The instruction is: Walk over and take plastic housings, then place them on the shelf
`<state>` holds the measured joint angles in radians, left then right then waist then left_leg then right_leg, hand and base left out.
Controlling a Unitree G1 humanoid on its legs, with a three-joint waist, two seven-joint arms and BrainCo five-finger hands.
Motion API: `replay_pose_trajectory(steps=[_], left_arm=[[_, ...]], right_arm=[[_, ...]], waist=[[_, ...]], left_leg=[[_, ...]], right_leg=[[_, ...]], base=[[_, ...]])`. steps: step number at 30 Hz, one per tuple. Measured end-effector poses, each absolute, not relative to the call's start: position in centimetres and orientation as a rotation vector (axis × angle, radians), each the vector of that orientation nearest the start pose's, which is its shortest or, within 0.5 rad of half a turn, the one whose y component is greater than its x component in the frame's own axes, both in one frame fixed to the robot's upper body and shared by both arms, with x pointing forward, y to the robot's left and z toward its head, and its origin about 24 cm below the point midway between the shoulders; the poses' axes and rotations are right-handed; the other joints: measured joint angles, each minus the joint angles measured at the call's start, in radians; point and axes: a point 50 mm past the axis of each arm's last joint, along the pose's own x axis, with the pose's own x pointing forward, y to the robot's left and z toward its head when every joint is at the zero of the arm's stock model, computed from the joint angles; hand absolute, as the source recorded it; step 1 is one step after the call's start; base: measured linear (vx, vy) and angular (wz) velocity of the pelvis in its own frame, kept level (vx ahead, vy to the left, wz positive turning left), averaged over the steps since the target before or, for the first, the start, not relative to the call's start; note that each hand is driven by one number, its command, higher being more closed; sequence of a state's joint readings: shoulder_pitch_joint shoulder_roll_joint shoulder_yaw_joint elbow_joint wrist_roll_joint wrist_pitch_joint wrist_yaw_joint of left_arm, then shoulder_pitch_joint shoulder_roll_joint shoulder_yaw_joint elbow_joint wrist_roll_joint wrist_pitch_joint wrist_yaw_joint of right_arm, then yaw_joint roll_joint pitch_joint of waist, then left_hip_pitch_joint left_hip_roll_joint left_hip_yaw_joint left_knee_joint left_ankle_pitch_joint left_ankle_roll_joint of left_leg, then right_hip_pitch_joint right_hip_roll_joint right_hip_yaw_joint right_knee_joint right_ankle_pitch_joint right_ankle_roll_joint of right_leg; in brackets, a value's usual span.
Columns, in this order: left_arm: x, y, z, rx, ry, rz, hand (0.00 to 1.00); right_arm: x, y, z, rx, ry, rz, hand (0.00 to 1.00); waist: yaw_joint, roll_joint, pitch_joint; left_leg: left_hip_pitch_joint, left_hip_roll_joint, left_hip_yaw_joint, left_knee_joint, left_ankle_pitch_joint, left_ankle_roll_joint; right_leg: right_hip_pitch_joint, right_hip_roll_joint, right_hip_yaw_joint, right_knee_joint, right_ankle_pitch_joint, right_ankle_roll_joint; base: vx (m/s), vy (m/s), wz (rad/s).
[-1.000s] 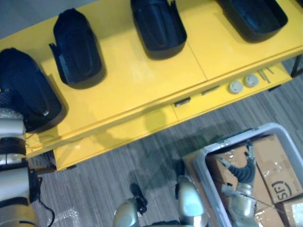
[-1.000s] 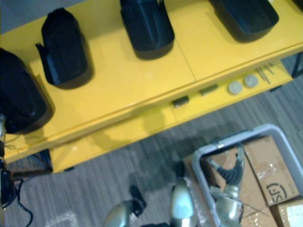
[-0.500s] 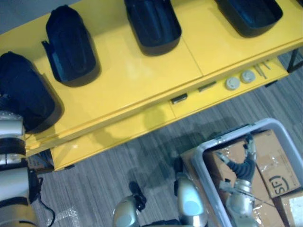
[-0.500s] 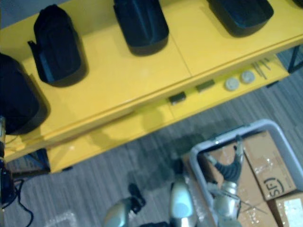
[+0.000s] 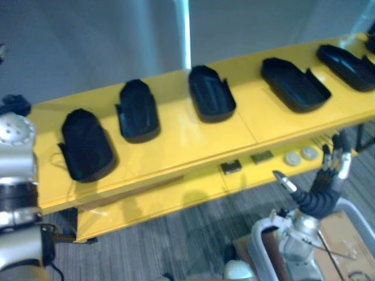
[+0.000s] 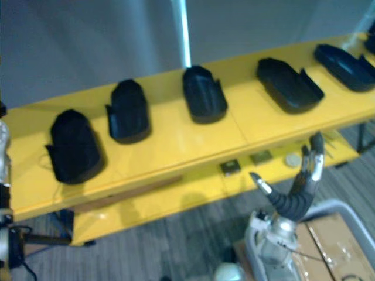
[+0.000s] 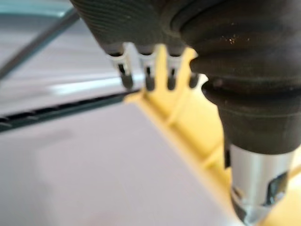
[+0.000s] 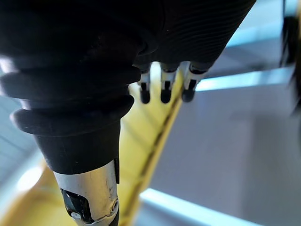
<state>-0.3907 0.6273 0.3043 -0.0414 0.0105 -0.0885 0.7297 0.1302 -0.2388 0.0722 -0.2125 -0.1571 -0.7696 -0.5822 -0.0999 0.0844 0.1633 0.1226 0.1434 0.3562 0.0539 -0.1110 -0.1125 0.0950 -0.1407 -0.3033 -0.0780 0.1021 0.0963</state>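
Five black moulded plastic housings (image 5: 211, 93) lie in a row, apart from one another, on top of the long yellow shelf (image 5: 176, 140); you hold none of them. Your right robot hand (image 5: 324, 177) is raised in front of the shelf's lower level, fingers straight, thumb spread wide, empty. Your left robot hand (image 7: 147, 70) shows in its wrist view with fingers straight and empty, the yellow shelf edge past them. Two round grey discs (image 5: 291, 157) sit on the lower level near the right robot hand.
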Motion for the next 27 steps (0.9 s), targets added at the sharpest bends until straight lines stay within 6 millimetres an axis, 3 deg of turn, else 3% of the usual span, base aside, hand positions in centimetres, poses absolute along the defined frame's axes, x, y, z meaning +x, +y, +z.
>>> replay_pose_trajectory(steps=[1,3,4,6,9,13,15,18,21,22,25,27], left_arm=[[25.1,30.2,23.6,0.318,-0.807,0.935,0.0],[22.2,28.3,18.9,0.237,-0.705,0.905,0.0],[21.4,28.0,17.7,0.216,-0.673,0.911,0.0],[17.6,27.8,13.8,0.158,-0.53,0.98,0.0],[14.0,27.3,9.8,0.088,-0.352,1.051,0.0],[12.9,26.6,8.8,0.094,-0.301,0.989,0.0],[12.8,26.2,8.9,0.087,-0.329,0.964,0.0],[13.3,26.0,10.4,0.099,-0.445,0.9,0.0],[15.3,25.6,11.7,0.1,-0.525,0.792,0.0],[16.1,25.5,11.9,0.103,-0.537,0.767,0.0],[17.3,25.4,12.4,0.078,-0.548,0.716,0.0],[17.9,24.4,12.0,0.042,-0.524,0.673,0.0]], right_arm=[[19.3,-17.6,13.0,-0.07,-0.903,-0.301,0.0],[20.4,-16.3,13.4,-0.025,-0.879,-0.198,0.0],[20.6,-15.9,13.5,-0.022,-0.872,-0.174,0.0],[21.8,-14.6,13.4,0.007,-0.82,-0.081,0.0],[23.5,-13.2,12.0,0.035,-0.696,0.001,0.0],[23.9,-11.8,10.8,0.052,-0.603,0.075,0.0],[23.9,-11.7,10.4,0.083,-0.572,0.086,0.0],[24.0,-12.4,9.7,0.128,-0.529,0.044,0.0],[23.3,-13.2,8.1,0.131,-0.456,-0.027,0.0],[23.2,-13.3,7.4,0.134,-0.424,-0.048,0.0],[22.5,-12.3,6.0,0.225,-0.347,-0.071,0.0],[21.6,-12.2,5.9,0.217,-0.345,-0.071,0.0]], waist=[[0.013,0.006,-0.006],[0.061,0.016,-0.021],[0.071,0.015,-0.022],[0.129,0.006,-0.03],[0.179,-0.014,-0.039],[0.192,-0.044,-0.037],[0.188,-0.039,-0.042],[0.139,-0.024,-0.049],[0.141,-0.019,-0.043],[0.142,-0.017,-0.03],[0.134,-0.052,0.007],[0.111,-0.073,0.005]], left_leg=[[0.001,0.0,-0.019,-0.004,0.001,0.0],[-0.001,-0.001,-0.075,-0.011,0.012,0.002],[-0.003,-0.001,-0.09,-0.011,0.014,0.002],[-0.033,0.0,-0.142,0.0,0.019,0.001],[-0.074,0.001,-0.187,0.045,0.018,0.001],[-0.12,0.01,-0.189,0.132,-0.019,0.006],[-0.147,0.024,-0.194,0.192,-0.05,0.02],[-0.193,0.027,-0.199,0.305,-0.124,0.017],[-0.192,0.015,-0.175,0.385,-0.169,0.034],[-0.189,0.012,-0.154,0.406,-0.179,0.044],[-0.176,-0.011,-0.076,0.369,-0.172,0.069],[-0.176,-0.017,-0.092,0.295,-0.145,0.099]], right_leg=[[0.007,0.0,-0.012,0.0,0.0,0.0],[0.039,0.0,-0.071,0.0,0.0,0.0],[0.045,0.0,-0.087,-0.001,0.0,0.0],[0.046,0.002,-0.115,-0.001,-0.001,-0.001],[0.047,0.0,-0.113,-0.001,-0.008,-0.006],[0.038,-0.01,-0.088,-0.001,-0.051,0.021],[0.015,-0.004,-0.051,0.003,-0.057,0.015],[-0.009,-0.016,-0.019,0.028,-0.048,0.036],[-0.018,-0.046,0.015,0.089,-0.028,0.053],[-0.037,-0.06,0.038,0.135,-0.033,0.049],[-0.116,-0.092,0.061,0.238,-0.084,-0.045],[-0.124,-0.032,0.06,0.329,-0.138,-0.051]], base=[[0.02,0.007,0.6],[0.01,0.017,0.73],[-0.01,0.002,0.71],[-0.04,-0.006,0.56],[-0.1,0.008,0.37],[-0.13,-0.006,-0.06],[-0.16,0.019,-0.44],[-0.11,0.134,-0.31],[-0.06,0.234,-0.34],[-0.09,0.301,-0.51],[-0.17,0.215,-0.47],[-0.07,0.037,0.06]])
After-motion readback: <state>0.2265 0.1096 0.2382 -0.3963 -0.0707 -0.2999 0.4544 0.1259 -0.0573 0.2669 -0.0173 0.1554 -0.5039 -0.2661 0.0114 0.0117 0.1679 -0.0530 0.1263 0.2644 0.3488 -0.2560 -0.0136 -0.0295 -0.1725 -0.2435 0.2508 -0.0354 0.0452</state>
